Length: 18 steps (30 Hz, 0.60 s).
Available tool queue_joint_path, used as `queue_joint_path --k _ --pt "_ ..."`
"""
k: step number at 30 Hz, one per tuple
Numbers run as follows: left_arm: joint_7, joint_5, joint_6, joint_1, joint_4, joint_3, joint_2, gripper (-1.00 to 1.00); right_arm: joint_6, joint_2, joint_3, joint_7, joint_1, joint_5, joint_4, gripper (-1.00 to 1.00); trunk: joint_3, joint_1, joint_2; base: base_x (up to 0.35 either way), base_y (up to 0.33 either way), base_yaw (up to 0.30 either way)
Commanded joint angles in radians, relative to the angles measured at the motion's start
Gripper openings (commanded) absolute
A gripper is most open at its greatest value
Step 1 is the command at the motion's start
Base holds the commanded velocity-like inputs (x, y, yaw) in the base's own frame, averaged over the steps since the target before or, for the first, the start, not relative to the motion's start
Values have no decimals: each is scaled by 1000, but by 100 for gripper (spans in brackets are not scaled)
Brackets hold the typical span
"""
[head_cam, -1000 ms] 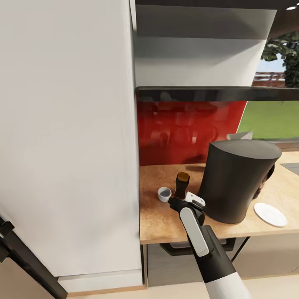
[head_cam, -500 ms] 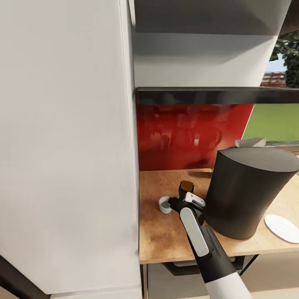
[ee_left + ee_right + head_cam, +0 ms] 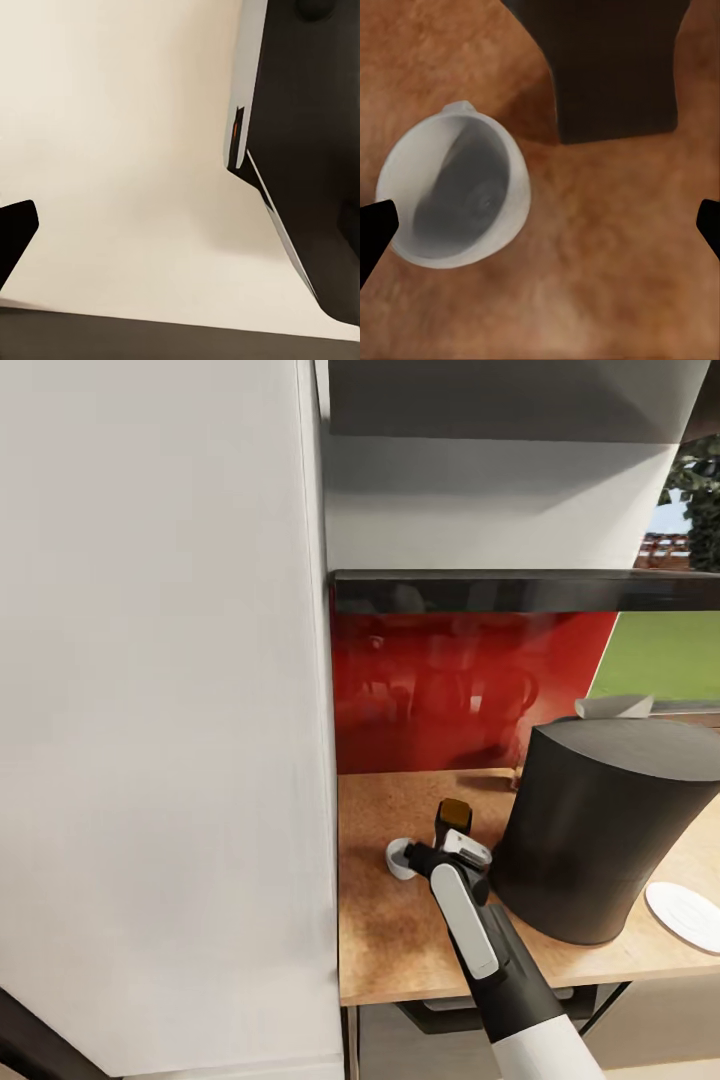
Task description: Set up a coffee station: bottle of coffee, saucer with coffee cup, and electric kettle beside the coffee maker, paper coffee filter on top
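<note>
Over on the far left of the head view there's a tall white cabinet panel (image 3: 160, 710). Right of its edge the countertop (image 3: 400, 940) starts, with a red backsplash (image 3: 450, 685) behind it and the kitchen shelf (image 3: 520, 588) above.

First thing on the counter is the coffee cup (image 3: 399, 858), upright, and just beside it the bottle of coffee (image 3: 452, 822). The right gripper (image 3: 440, 857) hangs over that pair. From the right wrist view its black fingertips (image 3: 375, 229) sit wide apart at the frame edges with nothing between them; below are the coffee cup (image 3: 456, 196) and the bottle's dark base (image 3: 611, 71).

Next is the coffee maker (image 3: 600, 825), with the paper coffee filter (image 3: 612, 707) on its top. The saucer (image 3: 685, 903) lies bare at the far right.

Left gripper: one dark fingertip (image 3: 13, 229) against pale floor, so can't tell its spread.
</note>
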Motion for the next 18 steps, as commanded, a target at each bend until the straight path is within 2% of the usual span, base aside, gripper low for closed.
queue_joint_path --k 1,7,12,18 --pt "-4 -9 -1 0 -2 9 0 100 3 0 1 -8 -1 -7 1 100 -2 1 -2 0 0 0" --pt "-4 -9 -1 1 -3 9 0 100 3 0 1 -8 -1 -7 12 100 -2 1 -2 16 0 0" --pt "-3 -9 -1 1 -2 9 0 100 3 0 1 -8 -1 -7 20 100 -2 1 -2 151 0 0" --pt "-3 -9 -3 1 -3 9 0 100 3 0 1 -8 -1 -7 30 100 -2 1 -2 33 0 0"
